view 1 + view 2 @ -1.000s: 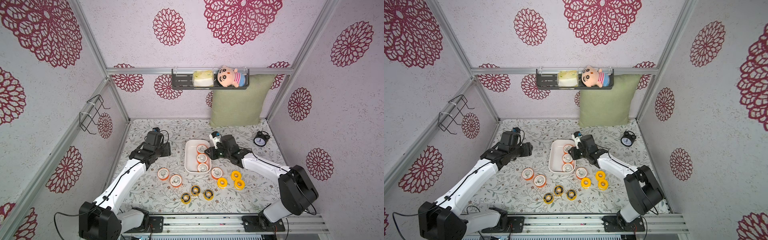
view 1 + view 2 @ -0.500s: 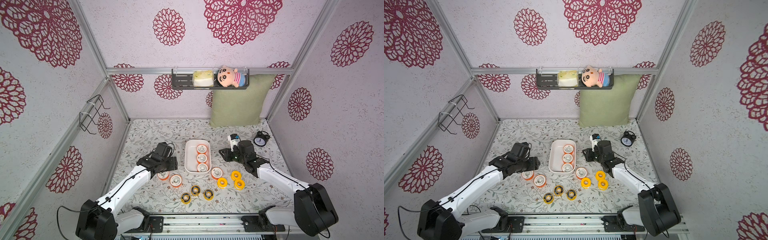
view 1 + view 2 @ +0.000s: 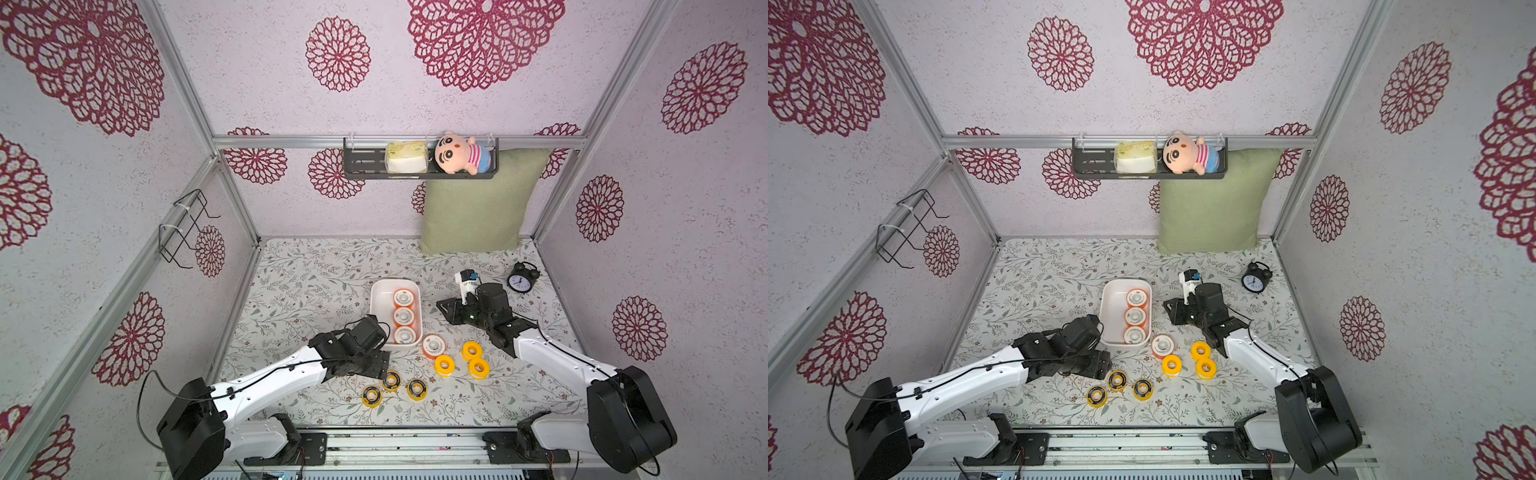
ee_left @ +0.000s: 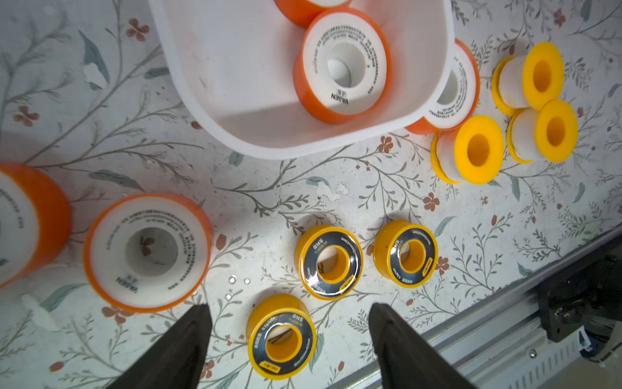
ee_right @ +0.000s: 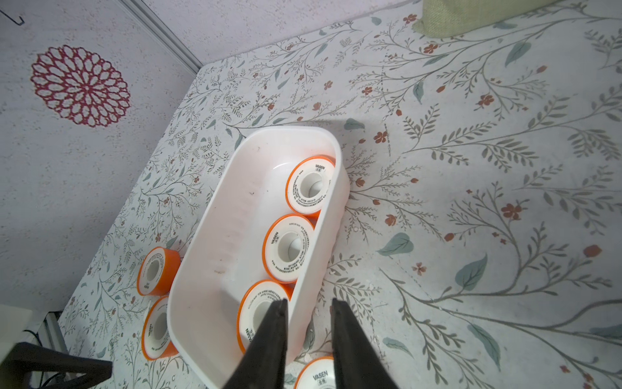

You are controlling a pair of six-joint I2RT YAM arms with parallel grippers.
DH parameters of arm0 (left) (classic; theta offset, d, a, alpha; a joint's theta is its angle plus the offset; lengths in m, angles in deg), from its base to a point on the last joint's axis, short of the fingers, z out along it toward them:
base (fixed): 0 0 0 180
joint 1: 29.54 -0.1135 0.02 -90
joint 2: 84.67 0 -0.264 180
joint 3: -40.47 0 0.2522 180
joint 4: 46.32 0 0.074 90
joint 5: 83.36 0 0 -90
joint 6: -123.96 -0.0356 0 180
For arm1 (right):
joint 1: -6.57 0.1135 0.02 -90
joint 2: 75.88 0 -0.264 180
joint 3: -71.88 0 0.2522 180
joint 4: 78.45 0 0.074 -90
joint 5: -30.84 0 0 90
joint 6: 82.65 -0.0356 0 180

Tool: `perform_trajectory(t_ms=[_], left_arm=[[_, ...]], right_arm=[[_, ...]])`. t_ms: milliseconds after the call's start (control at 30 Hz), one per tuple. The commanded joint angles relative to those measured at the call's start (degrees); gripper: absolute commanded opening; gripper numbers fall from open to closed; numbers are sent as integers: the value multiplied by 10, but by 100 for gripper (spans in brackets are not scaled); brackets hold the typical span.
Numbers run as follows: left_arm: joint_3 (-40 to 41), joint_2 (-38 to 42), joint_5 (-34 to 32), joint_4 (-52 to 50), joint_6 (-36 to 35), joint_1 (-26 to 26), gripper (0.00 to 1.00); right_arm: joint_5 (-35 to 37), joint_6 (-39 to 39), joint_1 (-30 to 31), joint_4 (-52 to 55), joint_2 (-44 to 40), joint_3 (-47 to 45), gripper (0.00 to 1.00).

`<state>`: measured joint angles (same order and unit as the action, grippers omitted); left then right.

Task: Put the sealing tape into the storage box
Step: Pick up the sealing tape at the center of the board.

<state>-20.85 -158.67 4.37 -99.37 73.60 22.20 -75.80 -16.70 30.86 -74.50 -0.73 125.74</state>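
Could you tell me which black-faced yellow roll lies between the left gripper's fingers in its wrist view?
The black-faced roll closest to the rail, framed by the open left gripper; the other two lie beyond the fingertips, nearer the storage box.

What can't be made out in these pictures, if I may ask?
- Two orange rolls beside the storage box: hidden under the left arm in both top views.
- Another orange roll: cut by the right wrist view's edge, partly behind the fingers.
- Time on the clock: too small to read in both top views.
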Motion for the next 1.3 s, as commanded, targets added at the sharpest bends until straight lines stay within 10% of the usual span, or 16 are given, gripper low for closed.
perform_trajectory(t_ms=[0,733,1267], left_arm=[[-8,-32,-16,-9,-12,31,87],[18,-88,-31,-39,35,110,92],[29,-121,-38,-27,45,113,76]], right_arm=[[-9,-9,-3,-18,-12,-2,29],[-5,-14,-2,-14,-21,-12,29],[-7,-14,-2,-12,-20,-7,30]])
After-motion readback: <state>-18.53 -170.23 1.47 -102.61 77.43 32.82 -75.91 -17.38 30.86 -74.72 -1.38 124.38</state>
